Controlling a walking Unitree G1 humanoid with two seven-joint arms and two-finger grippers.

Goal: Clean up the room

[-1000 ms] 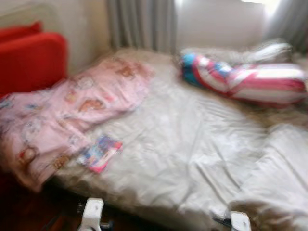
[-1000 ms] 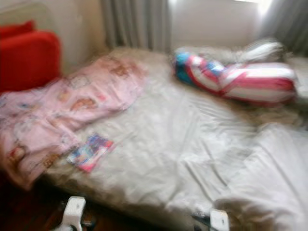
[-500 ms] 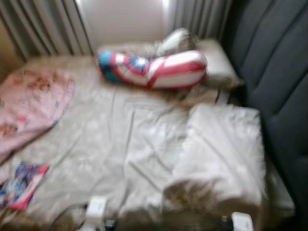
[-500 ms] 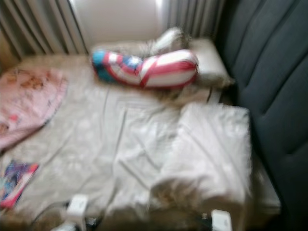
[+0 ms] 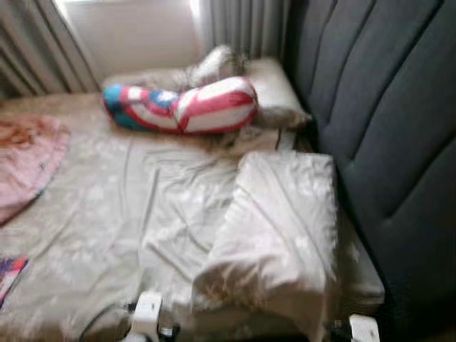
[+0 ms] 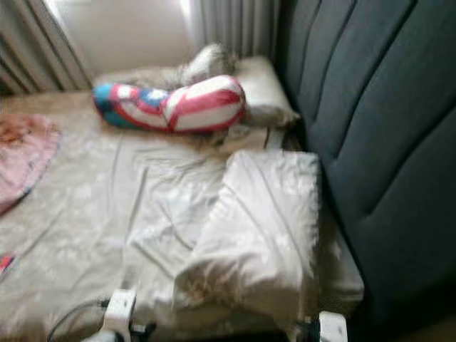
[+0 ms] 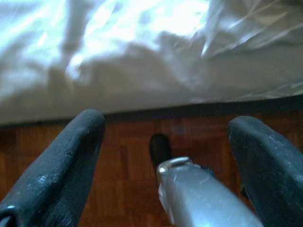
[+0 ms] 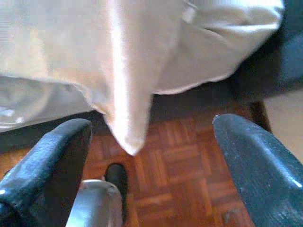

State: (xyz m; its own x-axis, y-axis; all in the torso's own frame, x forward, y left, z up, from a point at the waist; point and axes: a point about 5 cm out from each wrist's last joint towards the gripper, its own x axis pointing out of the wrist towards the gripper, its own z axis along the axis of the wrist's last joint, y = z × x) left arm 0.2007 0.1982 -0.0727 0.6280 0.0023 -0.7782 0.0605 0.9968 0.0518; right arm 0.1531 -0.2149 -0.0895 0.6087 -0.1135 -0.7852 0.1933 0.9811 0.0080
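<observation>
Head view, target: I take the rumpled white duvet as the thing to tidy; it is heaped along the bed's headboard-side edge, spilling over the near corner.
Direction: it lies ahead of and above both grippers, which hang low by the bed's near edge over the parquet floor.
Long axis: runs from near edge toward the pillows.
Nearer arm: right gripper, I judge; a duvet corner hangs just beyond it.
Right gripper: spread wide, empty.
Left gripper: spread wide, empty, facing the bed's side.
Look: soft, creased, pale, blurred.
Other: striped bolster near the far edge.
</observation>
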